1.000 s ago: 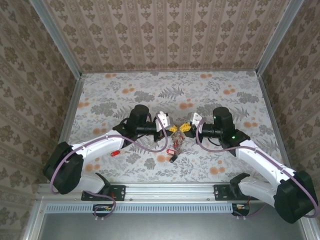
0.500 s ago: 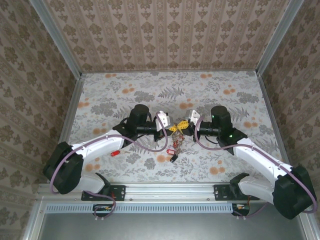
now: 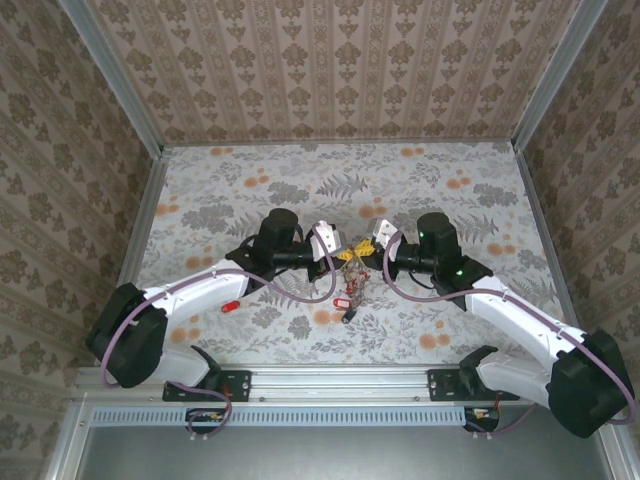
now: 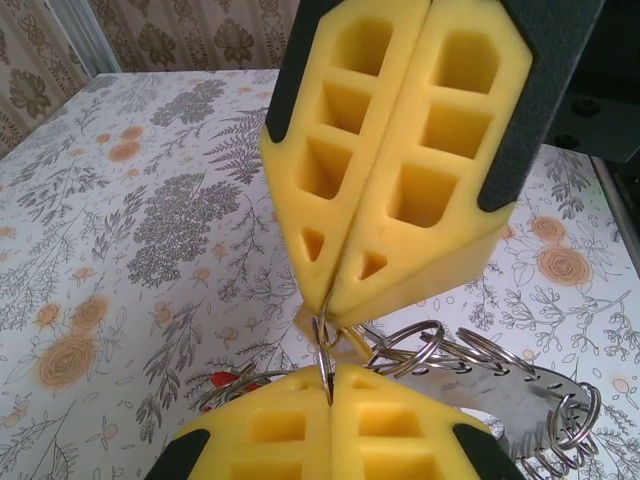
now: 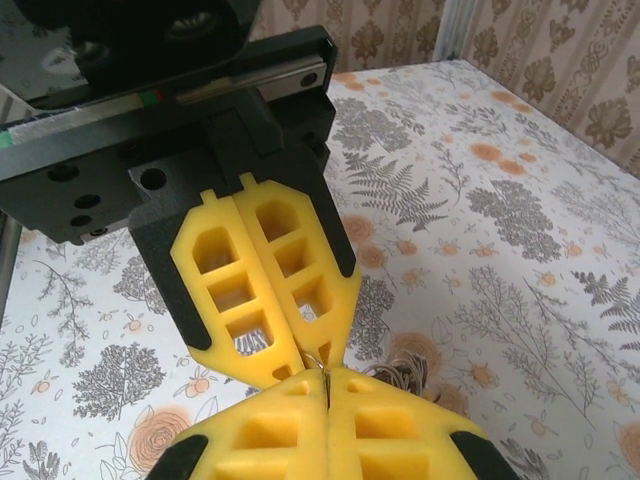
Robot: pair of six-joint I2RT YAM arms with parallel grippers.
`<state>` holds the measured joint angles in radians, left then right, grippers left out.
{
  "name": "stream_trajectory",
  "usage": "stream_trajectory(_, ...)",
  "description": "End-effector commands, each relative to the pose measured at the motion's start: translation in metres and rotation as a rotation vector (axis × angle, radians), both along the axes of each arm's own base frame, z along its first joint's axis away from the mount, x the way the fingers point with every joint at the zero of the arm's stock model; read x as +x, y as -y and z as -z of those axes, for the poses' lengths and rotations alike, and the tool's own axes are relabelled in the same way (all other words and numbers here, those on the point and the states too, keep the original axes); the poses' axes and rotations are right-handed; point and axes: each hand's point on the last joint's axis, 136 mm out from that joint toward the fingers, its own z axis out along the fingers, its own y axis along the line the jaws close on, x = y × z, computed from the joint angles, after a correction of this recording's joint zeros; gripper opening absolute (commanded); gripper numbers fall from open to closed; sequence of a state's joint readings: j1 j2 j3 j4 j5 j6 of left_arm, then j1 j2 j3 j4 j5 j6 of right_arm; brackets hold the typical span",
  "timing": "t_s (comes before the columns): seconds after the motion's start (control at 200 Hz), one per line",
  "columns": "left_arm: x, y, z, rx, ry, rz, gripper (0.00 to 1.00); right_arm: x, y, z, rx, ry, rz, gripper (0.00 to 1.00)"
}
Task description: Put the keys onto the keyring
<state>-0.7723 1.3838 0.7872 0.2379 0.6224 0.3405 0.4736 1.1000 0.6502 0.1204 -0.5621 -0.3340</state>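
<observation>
Above the desk [image 3: 450, 320] centre, the right tool [image 3: 368, 250] has closed in tip-to-tip with the left tool [image 3: 342, 257]. Both pinch one thin wire loop [image 4: 322, 345], the keyring [image 4: 520, 398] and red keys [image 3: 347, 297] hanging beneath, so threading looks imminent.

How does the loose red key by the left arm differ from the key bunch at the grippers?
The loose red key lies alone on the table, touched by neither gripper; the key bunch sits mid-table under the left gripper and right gripper, both shut on a thin wire ring. The key is single; the bunch mixes keys and metal rings. Both show red.
</observation>
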Motion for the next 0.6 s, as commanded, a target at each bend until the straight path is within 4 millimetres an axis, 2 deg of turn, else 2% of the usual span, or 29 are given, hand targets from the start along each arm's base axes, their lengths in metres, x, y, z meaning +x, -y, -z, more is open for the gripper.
stream_trajectory(0.0, -0.008, 0.012, -0.034, -0.094, 0.06, 0.075, 0.0, 0.021, 0.013, -0.001, -0.034, -0.006, 0.134, 0.0)
stream_trajectory(0.325, -0.008, 0.013, -0.03, -0.096, 0.061, 0.082, 0.0, 0.023, 0.015, 0.006, -0.025, -0.092, 0.179, 0.0)
stream_trajectory(0.435, -0.006, 0.013, -0.031, -0.105, 0.066, 0.07, 0.0, 0.024, 0.018, 0.012, -0.039, -0.125, 0.196, 0.03)
stream_trajectory(0.52, -0.007, 0.013, -0.031, -0.105, 0.066, 0.071, 0.0, 0.024, 0.02, 0.015, -0.046, -0.136, 0.204, 0.1)
stream_trajectory(0.595, -0.007, 0.012, -0.031, -0.105, 0.066, 0.072, 0.0, 0.025, 0.023, 0.016, -0.047, -0.137, 0.214, 0.11)
